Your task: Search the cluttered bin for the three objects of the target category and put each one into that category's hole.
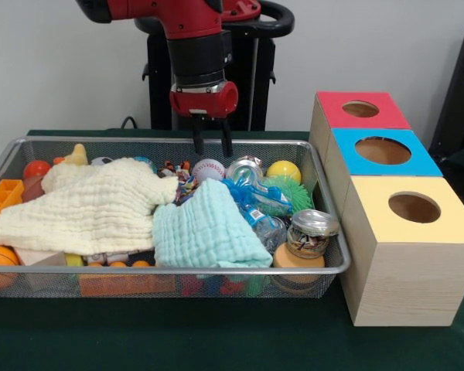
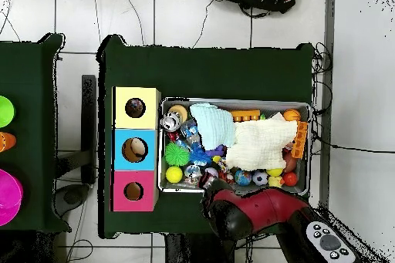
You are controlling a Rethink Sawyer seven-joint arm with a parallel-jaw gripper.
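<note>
The wire mesh bin [image 1: 162, 270] is full of toys and cloths; it also shows in the overhead view [image 2: 231, 101]. One knotted rope bundle [image 1: 178, 171] with mixed coloured strands peeks out between the cream cloth and a baseball [image 1: 208, 169]. No other rope bundles show. My gripper [image 1: 211, 144] hangs over the bin's far rim, just above the baseball, open and empty. In the overhead view my arm [image 2: 231, 210] covers the gripper. The blue-topped box's hole [image 1: 383, 150] is the middle of the three boxes, right of the bin, and also shows from overhead [image 2: 134, 150].
A cream cloth [image 1: 93, 205] and a mint cloth [image 1: 205, 232] cover much of the bin. A spiky green ball [image 1: 290, 189], a yellow ball [image 1: 283, 170] and a jar [image 1: 311, 232] lie at its right end. The red-topped box [image 1: 361, 110] and yellow-topped box [image 1: 414, 207] flank the blue one.
</note>
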